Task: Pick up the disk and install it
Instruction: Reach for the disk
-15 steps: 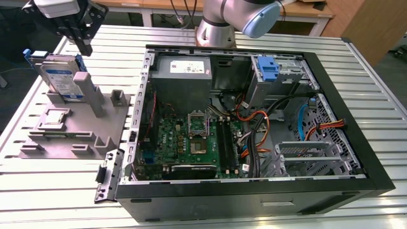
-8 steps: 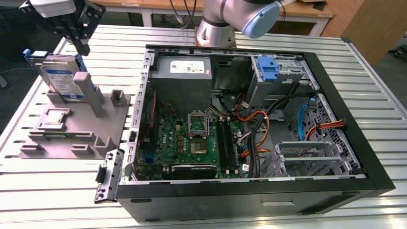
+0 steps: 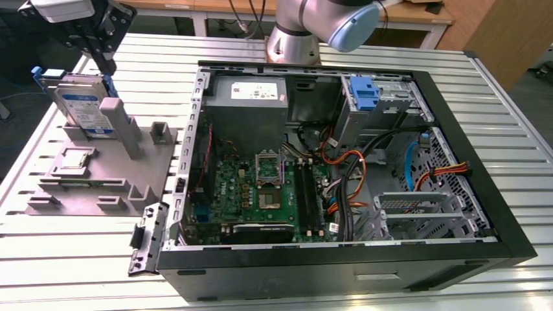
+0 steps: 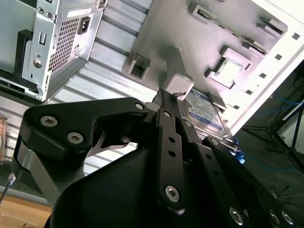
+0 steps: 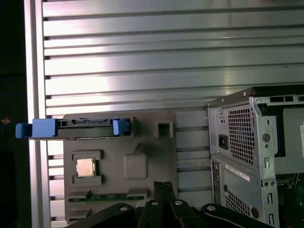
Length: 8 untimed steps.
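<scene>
Slatted table [image 3: 69, 254]: disk [image 3: 82, 107] upright in fixture (grey) [image 3: 95, 176]; hand [image 3: 106, 65] just above, seemingly closed, empty.

Bright, even light fills the exterior view, with soft glare on the table [image 3: 501, 129] and shade inside the computer case [image 3: 346, 275]. In the second wrist view the table's edge blows out white beyond the disk [image 4: 204, 111]; glare bands streak the first wrist view.
</scene>
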### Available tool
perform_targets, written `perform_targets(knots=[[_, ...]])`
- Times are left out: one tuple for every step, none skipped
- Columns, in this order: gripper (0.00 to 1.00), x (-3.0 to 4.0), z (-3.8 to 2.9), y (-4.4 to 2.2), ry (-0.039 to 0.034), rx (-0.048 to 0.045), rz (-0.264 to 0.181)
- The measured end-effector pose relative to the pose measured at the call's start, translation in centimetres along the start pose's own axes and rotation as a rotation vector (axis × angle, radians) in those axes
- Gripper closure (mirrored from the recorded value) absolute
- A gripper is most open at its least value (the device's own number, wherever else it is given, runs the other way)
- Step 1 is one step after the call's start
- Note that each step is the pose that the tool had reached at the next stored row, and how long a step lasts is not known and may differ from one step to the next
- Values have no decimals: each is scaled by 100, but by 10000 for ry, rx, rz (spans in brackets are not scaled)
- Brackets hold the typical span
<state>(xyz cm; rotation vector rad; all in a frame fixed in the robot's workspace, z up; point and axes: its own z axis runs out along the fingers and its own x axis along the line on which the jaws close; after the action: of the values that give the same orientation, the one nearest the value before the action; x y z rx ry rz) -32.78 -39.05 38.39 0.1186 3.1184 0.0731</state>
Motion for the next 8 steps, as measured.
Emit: perform_targets(knots=[[90, 10, 0, 0, 0, 0, -1], [90, 21, 0, -1, -1, -1, 0], [90, 34, 0, -1, -1, 0, -1], [90, 49, 0, -2, -1, -1, -1], [90, 68, 0, -2, -1, -1, 0], [90, 88, 0, -3, -1, -1, -1], [90, 159, -1, -6, -1, 0, -1], [90, 191, -1, -8, -1, -1, -2]])
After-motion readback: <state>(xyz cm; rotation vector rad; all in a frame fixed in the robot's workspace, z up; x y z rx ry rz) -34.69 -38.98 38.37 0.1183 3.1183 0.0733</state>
